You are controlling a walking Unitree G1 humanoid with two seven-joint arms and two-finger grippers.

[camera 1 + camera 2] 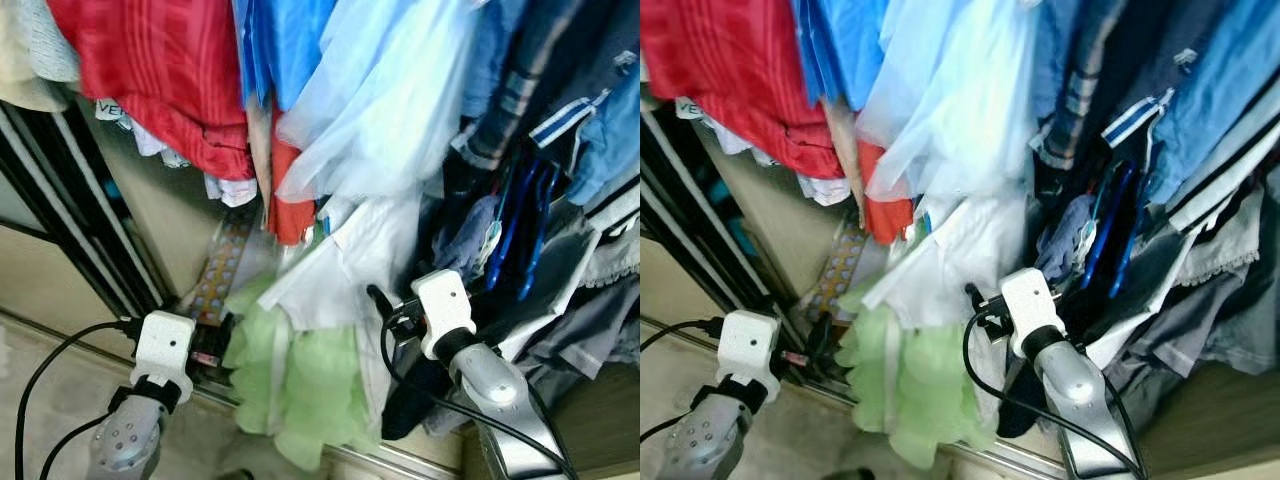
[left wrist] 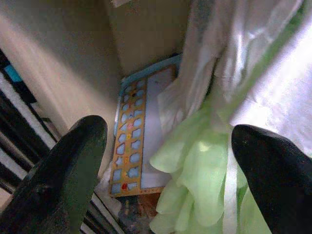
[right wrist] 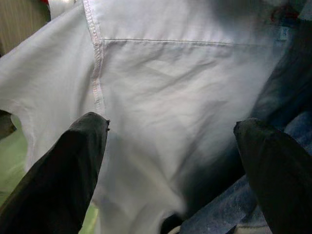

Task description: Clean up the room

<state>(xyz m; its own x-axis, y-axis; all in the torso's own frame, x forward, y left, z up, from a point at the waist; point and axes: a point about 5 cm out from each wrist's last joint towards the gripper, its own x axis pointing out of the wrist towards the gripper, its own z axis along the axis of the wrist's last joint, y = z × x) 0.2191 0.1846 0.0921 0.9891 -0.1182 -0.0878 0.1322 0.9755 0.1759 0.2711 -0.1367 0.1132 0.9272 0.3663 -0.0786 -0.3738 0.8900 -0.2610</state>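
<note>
Overhead, a crowded row of hanging clothes filled the wardrobe: a red garment (image 1: 170, 70) at eleven o'clock, a pale blue shirt (image 1: 390, 100) at twelve, and dark and striped blue pieces (image 1: 560, 110) out toward two o'clock. Below them a white shirt (image 1: 350, 265) hung near the middle, with a light green garment (image 1: 300, 380) drooping beneath it at about six o'clock.

The left gripper (image 2: 170, 146) was held low at seven o'clock, pointed into the bottom of the wardrobe, its two black fingers (image 2: 63, 175) spread well apart with nothing between them. Past them, the left wrist view showed a flat board with a blue rim and rows of small coloured shapes (image 2: 139, 136), leaning against the beige inner wall (image 2: 63, 63) of the wardrobe, with the green garment and white cloth hanging just beside it.

The right gripper (image 3: 170, 141) reached in at about five o'clock, facing the white shirt at close range. Its fingers (image 3: 68, 170) were also wide apart and not clamped on the cloth; a stitched seam ran across the shirt ahead of them, and dark blue fabric (image 3: 229, 209) lay just beside the shirt.

Black cables (image 1: 50, 380) trailed from both wrists, and a dark sliding door frame (image 1: 80, 210) stood at nine o'clock.
</note>
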